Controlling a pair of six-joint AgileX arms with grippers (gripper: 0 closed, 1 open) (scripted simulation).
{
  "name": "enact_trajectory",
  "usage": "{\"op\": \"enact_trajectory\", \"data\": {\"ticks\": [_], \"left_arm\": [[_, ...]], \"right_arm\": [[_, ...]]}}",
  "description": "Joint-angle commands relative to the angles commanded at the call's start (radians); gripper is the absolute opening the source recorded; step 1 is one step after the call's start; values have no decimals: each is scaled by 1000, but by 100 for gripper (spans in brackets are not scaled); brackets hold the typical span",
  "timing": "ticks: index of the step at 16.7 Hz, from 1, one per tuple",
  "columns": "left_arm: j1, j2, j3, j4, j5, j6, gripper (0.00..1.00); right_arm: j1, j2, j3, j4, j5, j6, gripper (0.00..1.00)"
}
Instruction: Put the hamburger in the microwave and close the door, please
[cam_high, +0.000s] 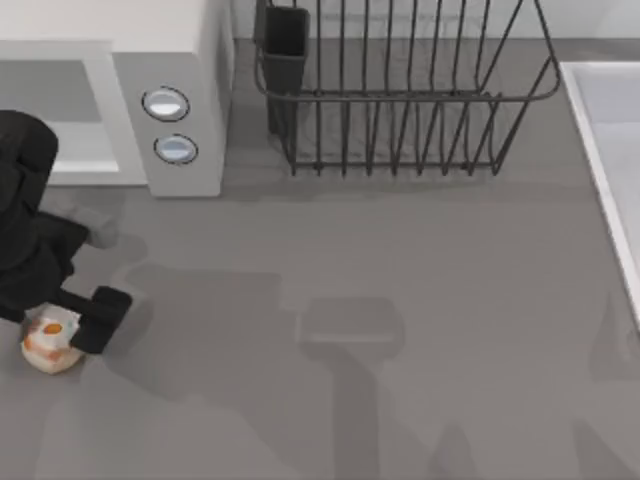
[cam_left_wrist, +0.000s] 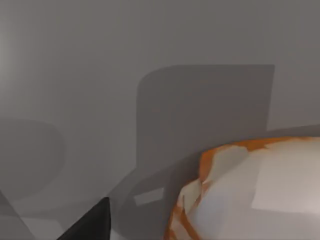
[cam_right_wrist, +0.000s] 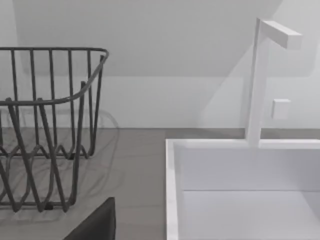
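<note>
The hamburger, a small cream bun with orange patches, lies on the grey table at the near left. My left gripper is down over it, open, with one black finger just right of the bun. In the left wrist view the hamburger looms close beside a dark fingertip, a narrow gap between them. The off-white microwave stands at the far left, two knobs on its panel and its grey interior exposed. The door is out of view. One dark finger of my right gripper stands well off centre, the gripper open.
A dark wire dish rack with a dark cup holder stands at the back middle. A white sink runs along the right edge, with its faucet in the right wrist view. Bare grey tabletop lies between.
</note>
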Motion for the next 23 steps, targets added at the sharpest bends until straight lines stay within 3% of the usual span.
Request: {"op": "enact_trajectory", "data": {"ticks": [4,11,16,19,23], "left_arm": [[0,0,0,0,0,0,0],[-10,-79,-36,-211,17,-19,0],[-14,-162,124,-445,21,-29,0],[-4,-215,240,-468,14,-15,0],[-1,-214,269,-450,10,-6,0]], "right_arm": [[0,0,0,0,0,0,100],[0,0,0,0,0,0,100],[0,0,0,0,0,0,100],[0,0,0,0,0,0,100],[0,0,0,0,0,0,100]]}}
